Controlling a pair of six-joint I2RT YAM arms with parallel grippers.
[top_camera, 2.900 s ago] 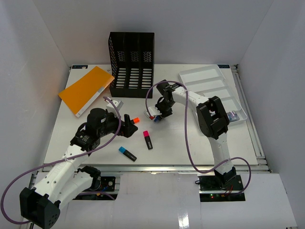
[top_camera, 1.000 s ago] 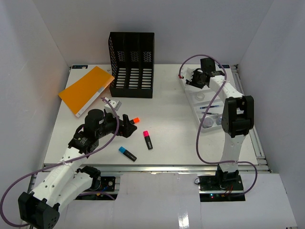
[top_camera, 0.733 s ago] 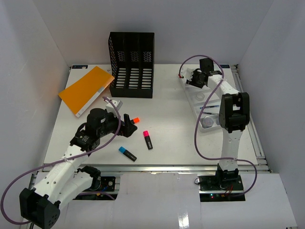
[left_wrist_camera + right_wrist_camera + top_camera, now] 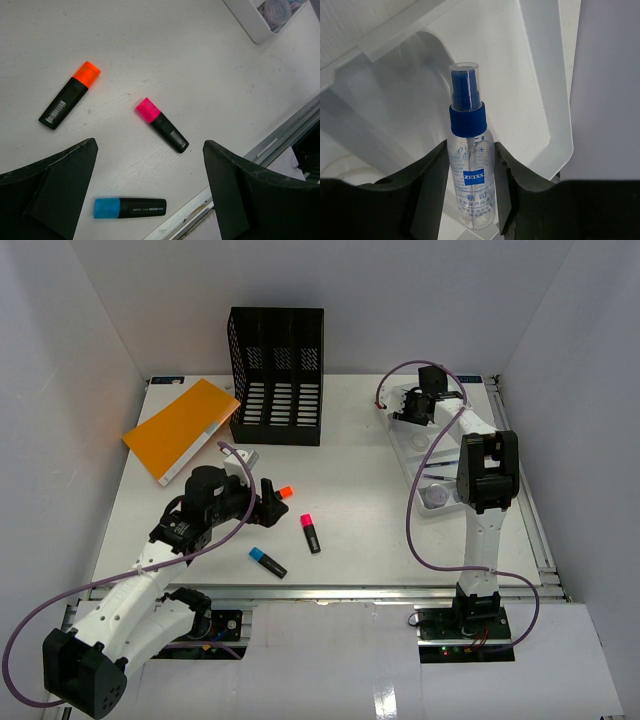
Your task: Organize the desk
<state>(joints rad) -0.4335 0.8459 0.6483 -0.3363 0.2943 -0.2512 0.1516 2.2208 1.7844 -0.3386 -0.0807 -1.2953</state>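
The desk [image 4: 370,510] is a white tabletop. My right gripper [image 4: 408,406] is over the far end of a white compartmented tray [image 4: 412,468] and is shut on a clear spray bottle with a blue cap [image 4: 471,175]. In the right wrist view the gripper [image 4: 470,150] holds the bottle over the tray's end compartment [image 4: 540,75]. My left gripper [image 4: 270,495] is open and empty above three highlighters: orange [image 4: 70,101], pink [image 4: 162,124] and blue [image 4: 130,207]. In the left wrist view the gripper [image 4: 150,145] hangs above them.
A black mesh file organizer [image 4: 277,375] stands at the back. An orange notebook [image 4: 182,428] lies at the back left. The tray holds two pens, a tape roll and a round tub of clips. A metal rail [image 4: 533,520] runs along the right edge.
My right gripper has moved from the middle of the desk to the far end of the tray with the bottle in it. The left arm has hardly moved.
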